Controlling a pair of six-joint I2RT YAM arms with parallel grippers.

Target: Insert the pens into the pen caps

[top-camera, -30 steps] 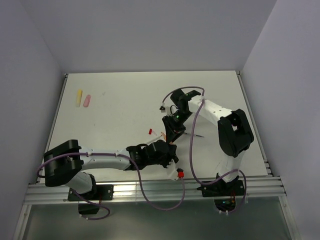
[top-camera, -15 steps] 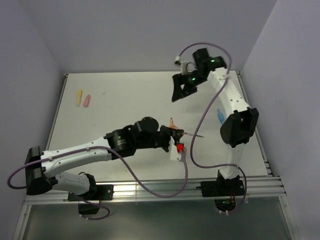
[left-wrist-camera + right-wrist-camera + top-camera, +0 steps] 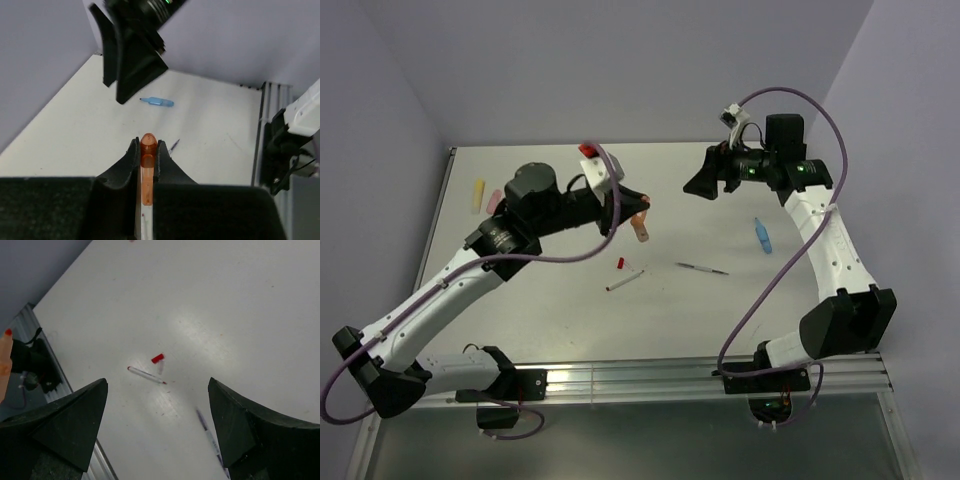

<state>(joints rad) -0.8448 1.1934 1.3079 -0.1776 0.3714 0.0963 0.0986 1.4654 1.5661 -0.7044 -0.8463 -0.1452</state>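
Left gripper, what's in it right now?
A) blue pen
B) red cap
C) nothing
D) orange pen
D. In the left wrist view the orange pen is clamped between the fingers of the left gripper. The blue pen lies loose on the table beyond it, and the red cap is also down on the table.

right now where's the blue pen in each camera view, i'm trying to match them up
top external: the blue pen lies right of centre, near the right arm.
left wrist: the blue pen lies above centre, beyond the tip of the orange pen.
right wrist: not in it.
shared landmark: the thin grey pen, seen in all three views.
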